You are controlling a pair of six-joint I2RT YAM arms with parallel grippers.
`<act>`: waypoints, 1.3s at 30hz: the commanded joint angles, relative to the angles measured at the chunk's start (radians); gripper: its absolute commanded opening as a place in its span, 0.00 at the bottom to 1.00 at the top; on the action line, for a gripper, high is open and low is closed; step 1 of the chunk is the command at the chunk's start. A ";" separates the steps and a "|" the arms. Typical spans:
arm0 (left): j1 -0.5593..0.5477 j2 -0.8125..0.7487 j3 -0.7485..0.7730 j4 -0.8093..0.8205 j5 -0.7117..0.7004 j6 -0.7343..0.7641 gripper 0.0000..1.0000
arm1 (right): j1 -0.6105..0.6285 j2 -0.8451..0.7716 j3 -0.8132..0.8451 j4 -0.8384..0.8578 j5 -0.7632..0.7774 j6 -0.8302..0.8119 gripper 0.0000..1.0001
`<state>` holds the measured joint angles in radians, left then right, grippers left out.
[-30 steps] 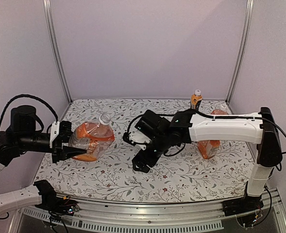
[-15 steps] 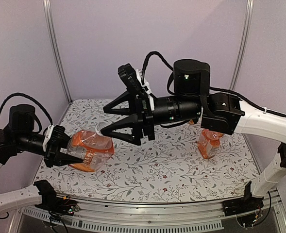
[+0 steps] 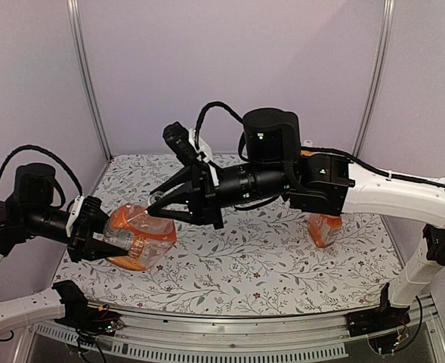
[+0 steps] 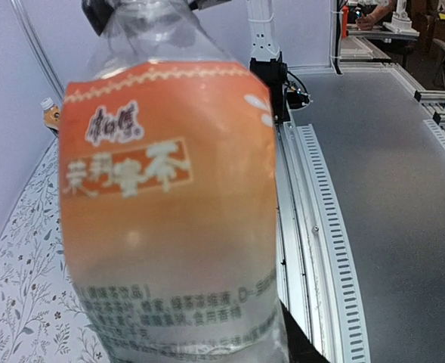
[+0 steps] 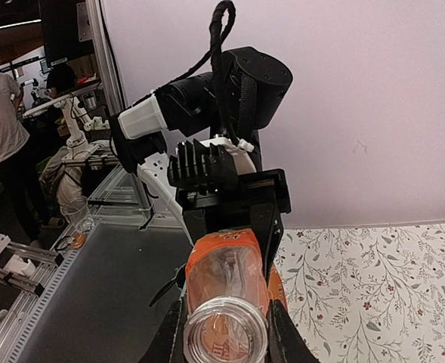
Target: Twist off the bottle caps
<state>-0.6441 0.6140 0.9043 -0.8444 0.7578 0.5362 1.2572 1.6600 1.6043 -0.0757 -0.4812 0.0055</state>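
Note:
My left gripper [image 3: 110,238] is shut on the body of a squat clear bottle [image 3: 139,236] with an orange label, holding it tilted above the table's left side. That label [image 4: 165,189] fills the left wrist view, with one dark finger [image 4: 307,349] at the lower right. My right gripper [image 3: 156,206] reaches in from the right. In the right wrist view it [image 5: 226,338] is shut on the bottle's round clear top [image 5: 226,333], a finger pressing each side. I cannot tell a cap from an open mouth there. Behind it the bottle [image 5: 228,265] runs back to the left gripper [image 5: 237,198].
A second squat orange bottle [image 3: 324,228] stands at the right, half hidden under the right arm. A slim bottle's white cap [image 3: 307,142] peeks out at the back right; the same bottle [image 4: 50,113] shows far off in the left wrist view. The floral table cloth [image 3: 267,265] spreads below.
The right arm rose from the table's middle, swung left to the held bottle's top, and its jaws went from wide open to shut on it. The left gripper shifted the bottle slightly sideways.

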 commanded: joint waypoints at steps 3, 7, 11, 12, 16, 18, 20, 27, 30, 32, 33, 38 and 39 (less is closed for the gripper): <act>0.013 -0.005 0.000 0.027 -0.035 -0.012 0.46 | -0.002 0.017 0.021 -0.022 0.078 0.063 0.00; 0.046 -0.051 -0.084 0.143 -0.157 -0.121 0.99 | -0.049 -0.003 0.040 -0.138 0.280 0.099 0.00; 0.152 -0.129 -0.199 0.295 -0.338 -0.356 1.00 | -0.122 -0.004 0.079 -0.328 0.619 0.095 0.00; 0.170 -0.147 -0.227 0.326 -0.354 -0.392 1.00 | -0.138 0.006 0.100 -0.374 0.698 0.090 0.00; 0.292 -0.193 -0.320 0.422 -0.375 -0.644 1.00 | -0.243 0.106 0.203 -0.517 0.961 0.088 0.00; 0.335 -0.201 -0.364 0.465 -0.361 -0.731 1.00 | -0.293 0.172 0.239 -0.517 0.983 0.092 0.00; 0.376 -0.212 -0.407 0.505 -0.359 -0.800 0.99 | -0.336 0.246 0.280 -0.505 0.970 0.119 0.00; 0.485 -0.251 -0.461 0.542 -0.512 -0.861 0.99 | -0.442 0.419 0.343 -0.384 0.930 0.239 0.00; 0.525 -0.267 -0.464 0.512 -0.613 -0.858 0.99 | -0.466 0.478 0.350 -0.343 0.938 0.300 0.00; 0.543 -0.278 -0.469 0.507 -0.636 -0.848 0.99 | -0.474 0.510 0.353 -0.324 0.947 0.348 0.00; 0.551 -0.281 -0.469 0.506 -0.634 -0.848 0.99 | -0.475 0.524 0.356 -0.320 0.951 0.361 0.00; 0.568 -0.288 -0.479 0.523 -0.619 -0.853 0.99 | -0.477 0.571 0.359 -0.316 0.998 0.453 0.00; 0.568 -0.288 -0.481 0.524 -0.620 -0.852 0.99 | -0.477 0.573 0.358 -0.316 1.003 0.479 0.00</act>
<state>-0.0917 0.3321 0.4423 -0.3408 0.1608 -0.3080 0.7826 2.1857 1.9446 -0.4026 0.4774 0.3664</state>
